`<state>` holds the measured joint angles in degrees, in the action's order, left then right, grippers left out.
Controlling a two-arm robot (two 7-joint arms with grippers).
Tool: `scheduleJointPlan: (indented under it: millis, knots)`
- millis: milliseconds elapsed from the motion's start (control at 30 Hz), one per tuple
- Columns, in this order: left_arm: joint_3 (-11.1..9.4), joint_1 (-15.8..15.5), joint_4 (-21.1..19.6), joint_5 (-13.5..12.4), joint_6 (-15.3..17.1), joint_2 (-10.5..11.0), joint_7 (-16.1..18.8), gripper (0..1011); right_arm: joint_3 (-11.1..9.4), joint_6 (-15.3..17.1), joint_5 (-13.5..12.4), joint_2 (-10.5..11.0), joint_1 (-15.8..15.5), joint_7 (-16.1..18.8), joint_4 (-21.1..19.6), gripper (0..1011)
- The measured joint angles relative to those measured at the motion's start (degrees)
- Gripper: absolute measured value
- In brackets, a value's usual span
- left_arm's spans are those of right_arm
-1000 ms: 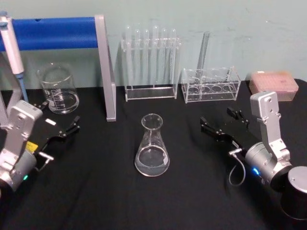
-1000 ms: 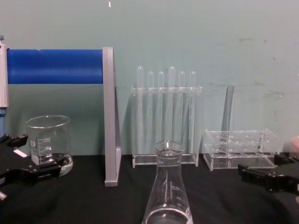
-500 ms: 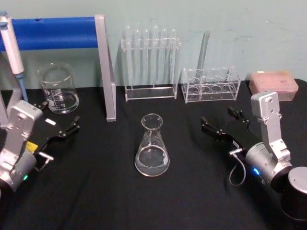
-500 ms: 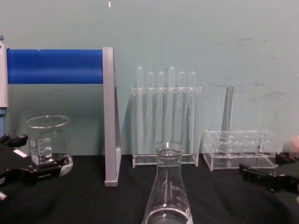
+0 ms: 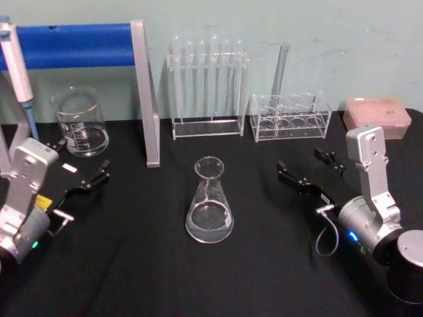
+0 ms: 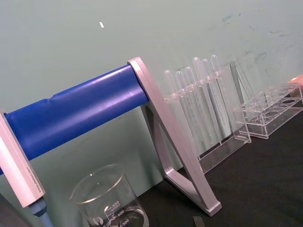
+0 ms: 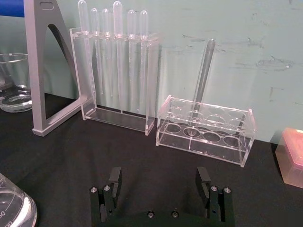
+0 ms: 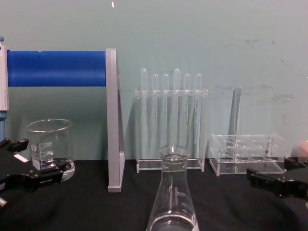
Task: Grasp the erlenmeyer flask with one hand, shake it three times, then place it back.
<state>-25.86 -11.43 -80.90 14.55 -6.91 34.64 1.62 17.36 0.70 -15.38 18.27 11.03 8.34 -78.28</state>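
Erlenmeyer flask [image 5: 210,201] upright mid-table on the black cloth [image 5: 145,264], untouched. Right gripper [image 5: 309,170] sits to its right, well apart, low over the cloth — jaws spread wide, nothing between them. Left gripper [image 5: 82,168] at the table's left side near the beaker [image 5: 80,122], fingers apart too, holding nothing. Test tube rack [image 5: 208,86] and a 2nd clear rack [image 5: 289,115] stand behind the flask by the wall.
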Motion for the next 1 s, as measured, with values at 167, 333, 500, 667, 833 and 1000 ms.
scheduleJointPlan:
  millis: [167, 333, 500, 667, 833, 1000]
  knots:
    - [0.0, 0.0, 0.0, 0.0, 0.0, 0.0, 0.0, 1001, 0.0, -0.02, -0.02, 0.0, -0.01, -0.03, -0.02, 1000]
    - [0.0, 0.0, 0.0, 0.0, 0.0, 0.0, 0.0, 1001, 0.0, -0.04, -0.04, 0.0, -0.01, -0.04, -0.02, 1000]
    - [0.0, 0.0, 0.0, 0.0, 0.0, 0.0, 0.0, 1001, 0.01, -0.04, -0.04, 0.0, -0.01, -0.04, -0.02, 1000]
    - [0.0, 0.0, 0.0, 0.0, 0.0, 0.0, 0.0, 1001, 0.01, -0.04, -0.04, 0.0, -0.01, -0.04, -0.02, 1000]
    - [0.0, 0.0, 0.0, 0.0, 0.0, 0.0, 0.0, 1001, 0.01, -0.04, -0.04, 0.0, -0.01, -0.04, -0.02, 1000]
    - [0.0, 0.0, 0.0, 0.0, 0.0, 0.0, 0.0, 1001, 0.01, -0.04, -0.04, 0.0, -0.01, -0.04, -0.01, 1000]
